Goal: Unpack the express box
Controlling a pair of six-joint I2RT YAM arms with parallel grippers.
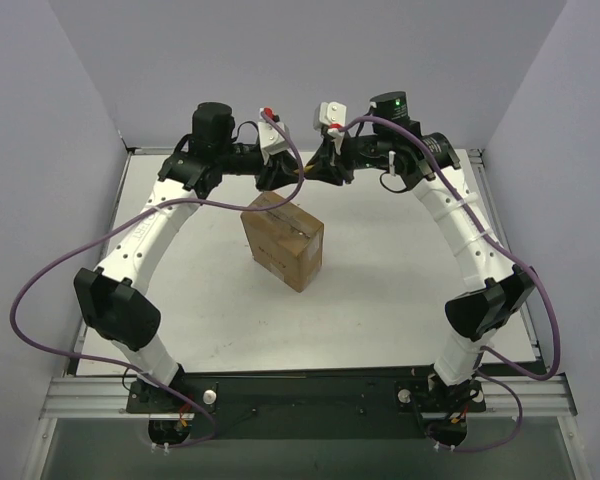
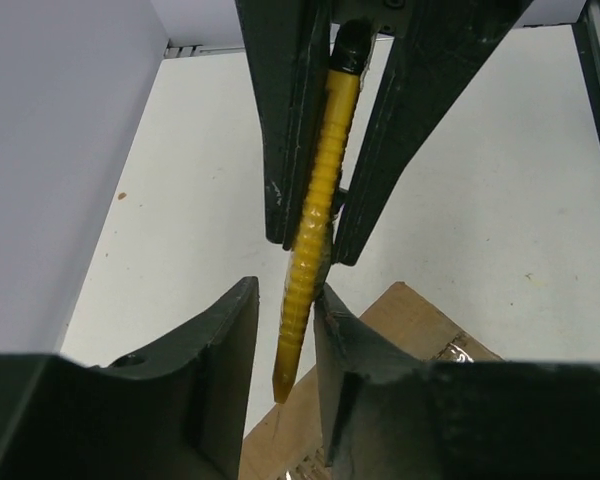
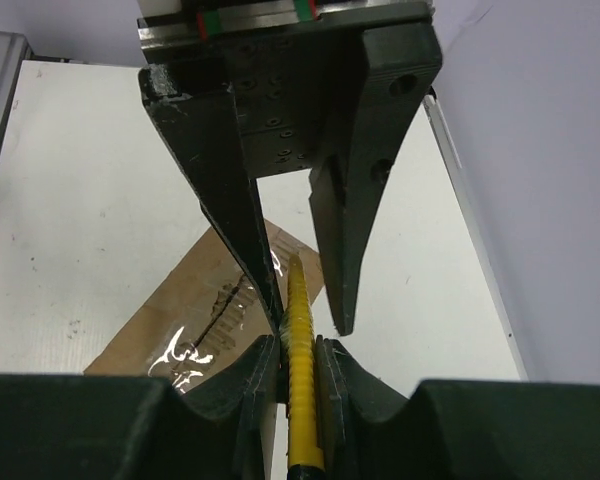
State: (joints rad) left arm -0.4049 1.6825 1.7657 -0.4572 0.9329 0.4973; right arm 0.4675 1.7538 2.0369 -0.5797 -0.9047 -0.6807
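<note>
Right hand [image 3: 297, 348] clamps one end of the knife [image 3: 300, 410]; left hand [image 2: 285, 292] stands half-open round the other, box [image 1: 285, 245] just below, slightly nearer.

A slim yellow utility knife [image 2: 318, 200], ribbed along its handle and black at one end, hangs in the air above a white worktop [image 1: 380, 300] marked by a small brown speck [image 2: 122, 196]. Pale lilac walls [image 1: 310, 60] close in three sides.

The express box [image 1: 283, 240], a brown cardboard carton, stands near the middle of the white table [image 1: 380, 300]. It is turned askew, one corner toward 5 o'clock. Its top flaps lie closed under glossy clear tape.
</note>
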